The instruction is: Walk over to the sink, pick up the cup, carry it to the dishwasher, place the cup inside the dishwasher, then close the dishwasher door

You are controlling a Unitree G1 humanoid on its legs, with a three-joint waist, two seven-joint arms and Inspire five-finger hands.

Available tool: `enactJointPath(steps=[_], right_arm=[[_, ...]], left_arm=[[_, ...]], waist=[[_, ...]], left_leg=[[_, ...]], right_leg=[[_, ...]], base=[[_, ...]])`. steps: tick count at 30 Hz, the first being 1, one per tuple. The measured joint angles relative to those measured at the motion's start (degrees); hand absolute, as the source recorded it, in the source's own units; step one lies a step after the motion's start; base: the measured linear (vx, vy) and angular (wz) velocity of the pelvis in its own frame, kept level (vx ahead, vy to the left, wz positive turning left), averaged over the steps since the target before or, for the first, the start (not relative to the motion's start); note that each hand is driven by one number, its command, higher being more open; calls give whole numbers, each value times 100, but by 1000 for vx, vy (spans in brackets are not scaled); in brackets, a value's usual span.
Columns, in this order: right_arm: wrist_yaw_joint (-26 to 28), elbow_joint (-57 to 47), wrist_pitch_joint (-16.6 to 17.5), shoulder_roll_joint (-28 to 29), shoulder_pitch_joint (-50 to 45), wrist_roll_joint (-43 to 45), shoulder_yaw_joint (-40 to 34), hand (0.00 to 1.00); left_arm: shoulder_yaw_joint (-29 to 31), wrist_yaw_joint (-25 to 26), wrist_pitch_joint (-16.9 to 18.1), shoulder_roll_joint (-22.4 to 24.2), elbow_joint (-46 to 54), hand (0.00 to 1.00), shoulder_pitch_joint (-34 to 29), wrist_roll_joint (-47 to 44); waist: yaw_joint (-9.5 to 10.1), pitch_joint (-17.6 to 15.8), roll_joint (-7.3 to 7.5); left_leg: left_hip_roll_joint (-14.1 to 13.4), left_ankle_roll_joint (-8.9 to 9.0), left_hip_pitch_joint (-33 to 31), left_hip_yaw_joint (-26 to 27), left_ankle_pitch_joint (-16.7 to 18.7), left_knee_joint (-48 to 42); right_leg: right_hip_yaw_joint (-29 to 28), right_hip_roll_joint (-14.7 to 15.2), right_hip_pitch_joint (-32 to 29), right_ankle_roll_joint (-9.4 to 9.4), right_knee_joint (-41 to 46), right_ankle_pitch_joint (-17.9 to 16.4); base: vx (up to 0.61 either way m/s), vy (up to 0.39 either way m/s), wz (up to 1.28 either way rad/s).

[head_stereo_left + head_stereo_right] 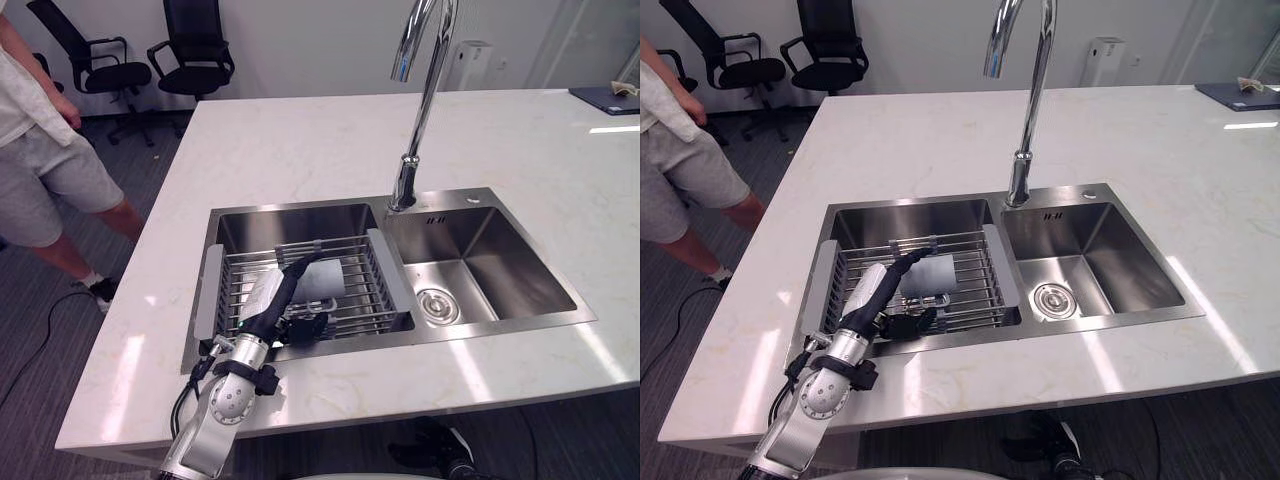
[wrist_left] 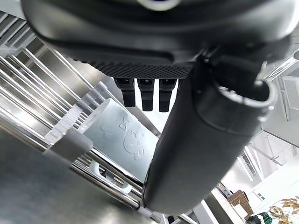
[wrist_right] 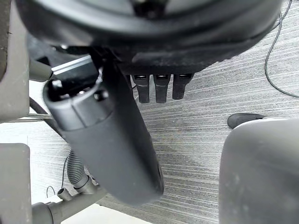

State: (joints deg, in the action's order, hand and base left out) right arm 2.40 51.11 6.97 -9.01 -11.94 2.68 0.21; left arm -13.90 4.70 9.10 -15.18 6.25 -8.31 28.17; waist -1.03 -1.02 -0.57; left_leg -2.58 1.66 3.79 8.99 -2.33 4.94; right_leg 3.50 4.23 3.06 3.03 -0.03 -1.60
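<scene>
Just past the fingers point(image 2: 147, 95) of the left hand point(image 1: 262, 296) the cup point(image 2: 117, 135) lies on the dish rack point(image 1: 365, 288), blocking the way ahead. Above the fingers is free room; the faucet point(image 1: 425, 100) rises well apart beyond them.

Cup point(image 1: 320, 284) between thumb and fingers of left hand point(image 1: 272, 297), on rack point(image 1: 362, 268) in sink's left basin; right basin point(image 1: 480, 262) right of hand; faucet point(image 1: 425, 100) behind-right; person point(image 1: 45, 170) far left; chairs point(image 1: 195, 45) far behind.
</scene>
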Motion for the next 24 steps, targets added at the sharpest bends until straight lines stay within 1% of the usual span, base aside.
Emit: enactJointPath(steps=[3, 9, 24], right_arm=[[-10, 0, 0, -5, -2, 4, -26, 90], [-31, 6, 0, 12, -6, 6, -76, 90], [-35, 21, 0, 18, -2, 4, -88, 90]], left_arm=[[1, 88, -19, 60, -49, 90, 6, 1], [14, 258, -56, 93, -203, 90, 86, 3], [16, 304, -65, 116, -216, 90, 162, -18]], waist=[[-10, 24, -33], [-15, 28, -39], [-19, 28, -38]], left_leg=[[-3, 1, 14, 28, 1, 0], [-9, 3, 23, 57, 2, 1], [-12, 6, 23, 92, 5, 2]], right_leg=[[-28, -1, 0, 3, -1, 10], [-52, -6, 0, 7, -27, 20], [-80, -9, -2, 16, -35, 42]], base=[[0, 0, -5], [0, 0, -1], [0, 0, 0]])
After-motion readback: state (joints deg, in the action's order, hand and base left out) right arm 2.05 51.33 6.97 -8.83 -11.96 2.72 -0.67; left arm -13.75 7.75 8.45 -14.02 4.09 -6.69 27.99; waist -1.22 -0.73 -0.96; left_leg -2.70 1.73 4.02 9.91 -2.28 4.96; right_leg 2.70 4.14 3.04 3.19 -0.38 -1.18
